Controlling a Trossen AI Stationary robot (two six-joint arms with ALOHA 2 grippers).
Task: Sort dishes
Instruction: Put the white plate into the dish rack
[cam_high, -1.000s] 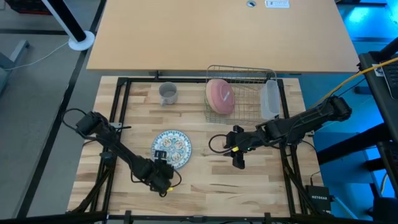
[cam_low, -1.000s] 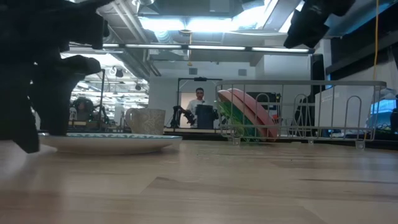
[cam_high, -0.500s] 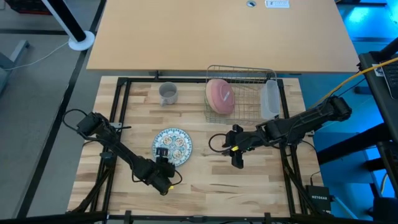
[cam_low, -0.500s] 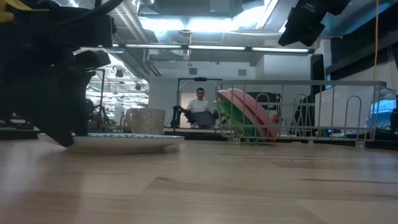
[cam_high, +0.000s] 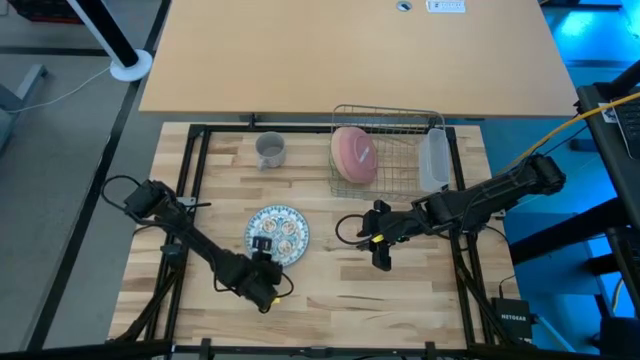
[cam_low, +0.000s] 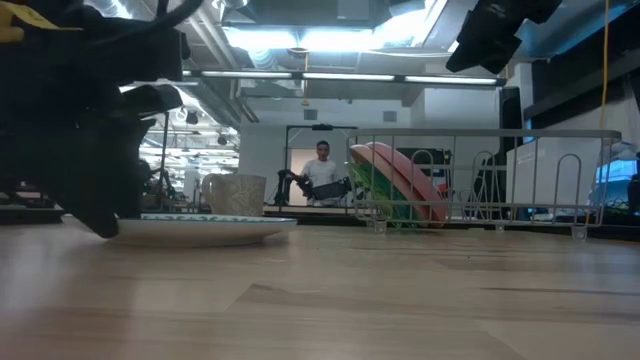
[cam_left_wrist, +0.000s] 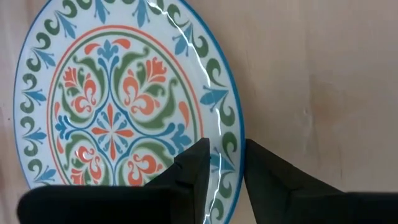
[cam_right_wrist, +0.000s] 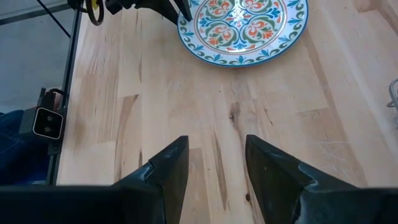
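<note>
The white plate with a bluish pattern (cam_high: 281, 229) lies flat on the wooden table, left of centre; it also shows in the low view (cam_low: 215, 229). My left gripper (cam_high: 262, 248) is down at its near rim, part open around it. My right gripper (cam_high: 381, 258) hovers open and empty above bare table to the plate's right (cam_right_wrist: 216, 152). The grey cup (cam_high: 270, 150) stands at the far left. The pink plate (cam_high: 353, 155) leans on edge in the wire rack (cam_high: 400, 115), with the green plate (cam_low: 371, 192) behind it. My left gripper straddles the patterned plate's near rim (cam_left_wrist: 231, 163). One finger (cam_left_wrist: 198, 163) is over the plate's painted face and the other (cam_left_wrist: 264, 171) is outside the rim. The fingers slant down from the table's near side. The plate lies flat on the table.
A translucent tub (cam_high: 433, 160) stands at the rack's right side. Bare wood lies between the plate and my right gripper and along the near edge. A person (cam_low: 322, 172) shows far off in the room beyond the table.
My left gripper has moved toward the plate's near rim.
</note>
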